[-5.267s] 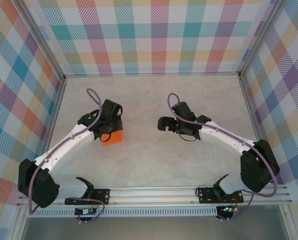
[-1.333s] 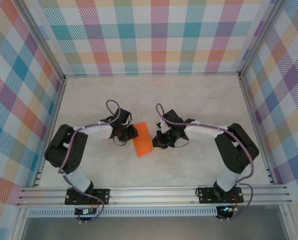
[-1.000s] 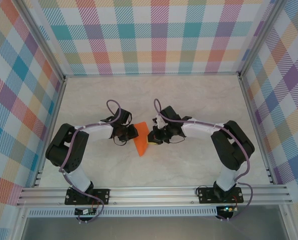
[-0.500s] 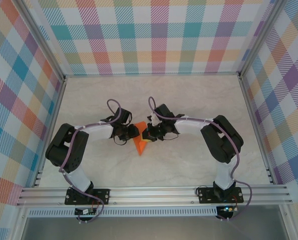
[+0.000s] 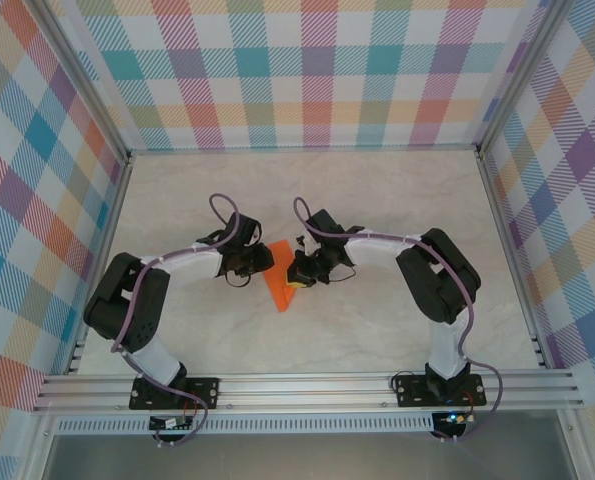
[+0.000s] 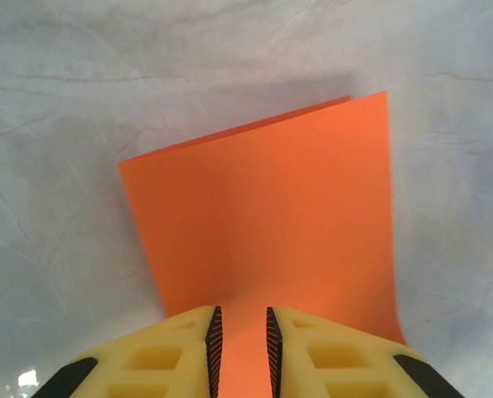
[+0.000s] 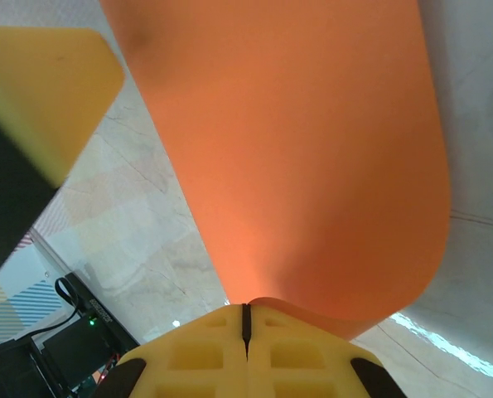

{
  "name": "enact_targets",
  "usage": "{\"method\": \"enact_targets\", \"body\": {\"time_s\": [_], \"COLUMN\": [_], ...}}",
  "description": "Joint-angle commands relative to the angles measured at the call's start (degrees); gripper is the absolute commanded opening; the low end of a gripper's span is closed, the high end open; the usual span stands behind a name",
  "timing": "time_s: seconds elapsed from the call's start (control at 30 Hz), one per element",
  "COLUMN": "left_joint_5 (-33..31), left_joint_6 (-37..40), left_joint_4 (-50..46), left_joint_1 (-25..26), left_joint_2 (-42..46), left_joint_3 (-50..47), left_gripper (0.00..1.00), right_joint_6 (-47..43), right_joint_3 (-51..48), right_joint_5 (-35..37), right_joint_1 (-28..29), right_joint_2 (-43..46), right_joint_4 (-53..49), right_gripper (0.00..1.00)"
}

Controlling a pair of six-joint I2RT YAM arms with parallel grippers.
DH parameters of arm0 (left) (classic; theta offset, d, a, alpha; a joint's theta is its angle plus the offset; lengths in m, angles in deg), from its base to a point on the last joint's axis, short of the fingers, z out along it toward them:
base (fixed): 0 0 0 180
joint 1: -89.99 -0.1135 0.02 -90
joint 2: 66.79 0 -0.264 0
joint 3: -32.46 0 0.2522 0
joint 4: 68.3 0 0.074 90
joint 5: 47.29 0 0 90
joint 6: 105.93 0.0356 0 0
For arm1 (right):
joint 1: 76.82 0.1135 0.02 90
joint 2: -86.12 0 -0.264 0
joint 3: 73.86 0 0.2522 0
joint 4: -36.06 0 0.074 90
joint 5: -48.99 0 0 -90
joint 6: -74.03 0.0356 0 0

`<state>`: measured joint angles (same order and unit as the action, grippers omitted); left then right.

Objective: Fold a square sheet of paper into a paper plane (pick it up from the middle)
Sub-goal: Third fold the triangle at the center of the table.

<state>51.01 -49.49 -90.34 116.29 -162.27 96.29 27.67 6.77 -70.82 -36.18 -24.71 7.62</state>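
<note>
The right hand (image 7: 246, 311) is closed tight, its yellow fingers meeting in a thin seam, and the orange sheet of paper (image 7: 296, 166) rises from that seam in a broad curve, pinched at its edge. The left hand (image 6: 240, 319) stands only a narrow slit apart, and the sheet of paper (image 6: 271, 224) lies beneath both fingers, showing through that slit between the ribbed black pads. From the left wrist the sheet looks doubled over, a second layer peeping out along its top edge, and it throws a soft shadow on the bench (image 6: 64, 99) behind it. In the overhead view the left hand (image 5: 265, 262) and the right hand (image 5: 295, 272) face each other just left of the frame's centre, with the sheet of paper (image 5: 282, 287) between them (a slim orange wedge tapering toward the bottom of the frame). The bench (image 5: 377, 200) is pale and marbled with faint grey veins. Walls of pastel plaid (image 5: 307, 70) close it in at the top, left and right, set in metal posts, and a metal rail (image 5: 307, 385) carrying both arm bases crosses the bottom of the frame.
</note>
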Motion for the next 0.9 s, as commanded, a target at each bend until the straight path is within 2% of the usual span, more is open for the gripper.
{"method": "enact_targets", "body": {"time_s": [0.0, 0.33, 0.87], "left_joint_5": [-1.7, -1.44, -0.6], "left_joint_6": [0.87, 0.89, 0.89], "left_joint_4": [-0.33, -0.43, 0.01], "left_joint_1": [-0.99, -0.93, -0.9], "left_joint_2": [-2.6, -4.87, -4.89], "left_joint_3": [0.03, -0.29, -0.79], "left_gripper": [0.22, 0.17, 0.16], "right_joint_6": [-1.05, 0.13, 1.27], "right_joint_3": [1.81, 4.04, 4.85], "right_joint_5": [-0.79, -1.56, -1.77], "right_joint_1": [0.58, 1.02, 1.36], "right_joint_2": [-0.53, -3.02, -5.68], "right_joint_4": [0.65, 3.58, 5.93], "right_gripper": [0.01, 0.01, 0.01]}}
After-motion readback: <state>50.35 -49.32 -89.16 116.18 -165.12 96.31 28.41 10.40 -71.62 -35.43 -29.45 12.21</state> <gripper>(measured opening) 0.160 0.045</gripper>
